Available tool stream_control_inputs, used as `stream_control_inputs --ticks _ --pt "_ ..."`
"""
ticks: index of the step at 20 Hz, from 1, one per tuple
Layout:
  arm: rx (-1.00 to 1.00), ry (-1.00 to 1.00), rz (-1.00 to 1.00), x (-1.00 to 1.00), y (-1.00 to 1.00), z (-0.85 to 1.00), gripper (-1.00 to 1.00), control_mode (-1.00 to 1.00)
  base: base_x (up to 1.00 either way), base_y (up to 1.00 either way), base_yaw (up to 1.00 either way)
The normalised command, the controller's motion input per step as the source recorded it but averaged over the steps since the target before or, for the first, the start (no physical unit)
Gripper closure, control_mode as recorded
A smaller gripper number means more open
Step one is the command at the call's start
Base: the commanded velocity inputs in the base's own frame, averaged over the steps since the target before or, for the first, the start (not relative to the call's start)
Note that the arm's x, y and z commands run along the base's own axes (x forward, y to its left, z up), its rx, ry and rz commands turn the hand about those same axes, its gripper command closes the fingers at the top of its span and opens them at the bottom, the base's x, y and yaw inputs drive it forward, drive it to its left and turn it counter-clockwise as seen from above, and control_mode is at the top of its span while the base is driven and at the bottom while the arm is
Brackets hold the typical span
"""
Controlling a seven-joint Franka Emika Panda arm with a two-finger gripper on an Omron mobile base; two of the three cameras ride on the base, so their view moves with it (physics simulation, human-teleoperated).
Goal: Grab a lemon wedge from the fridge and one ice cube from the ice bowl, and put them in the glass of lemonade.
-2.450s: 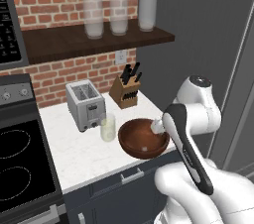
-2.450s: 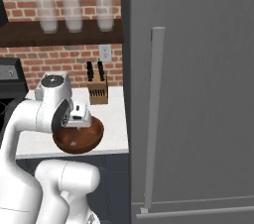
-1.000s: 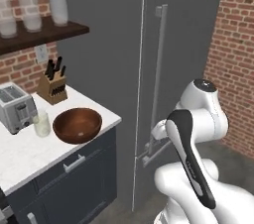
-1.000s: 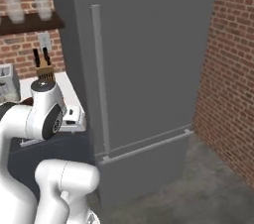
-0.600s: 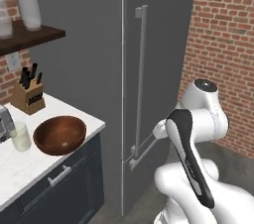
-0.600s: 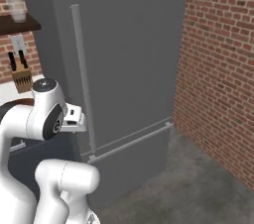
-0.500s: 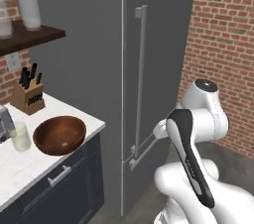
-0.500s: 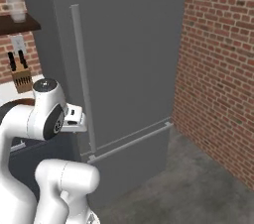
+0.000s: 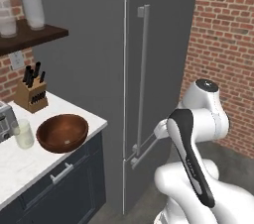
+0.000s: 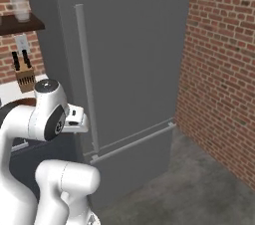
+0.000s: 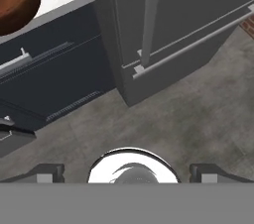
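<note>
In the left base view: a tall dark-grey fridge (image 9: 149, 59) with its doors closed and a long vertical silver bar handle (image 9: 142, 77); beside it a white speckled worktop (image 9: 30, 156) carrying a wide reddish-brown wooden ice bowl (image 9: 62, 133), a short clear glass of lemonade (image 9: 23, 134) just beside the bowl, and a wooden knife block (image 9: 31, 94) at the wall. Lemon wedge: presumably behind the closed doors, unseen. Ice cube: too small to make out in the bowl.

In the right base view: the same fridge (image 10: 129, 59) fronting the white arm, its handle (image 10: 85, 77) running down just beyond the arm's wrist.

In the hand view: the hand (image 11: 126, 173), finger tips spread as wide as they go, holding nothing, looking down at grey floor; the fridge's lower corner (image 11: 163, 49) and the bowl (image 11: 15, 0) lie ahead.

Step in hand, by judgement: approach to the fridge, door not yet opened. Next move calls for raising the hand to the vertical handle, closing on it, and pulling the door wide.
</note>
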Motion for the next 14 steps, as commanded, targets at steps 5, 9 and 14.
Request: stream_control_inputs --ticks 5,9,14 --pt "0.00 0.00 0.00 0.00 0.00 0.00 -1.00 1.00 -0.52 0.00 0.04" --pt "0.00 0.00 0.00 0.00 0.00 0.00 -1.00 1.00 -0.02 0.02 0.02" --pt "0.00 0.00 0.00 0.00 0.00 0.00 -1.00 1.00 0.12 0.00 0.00"
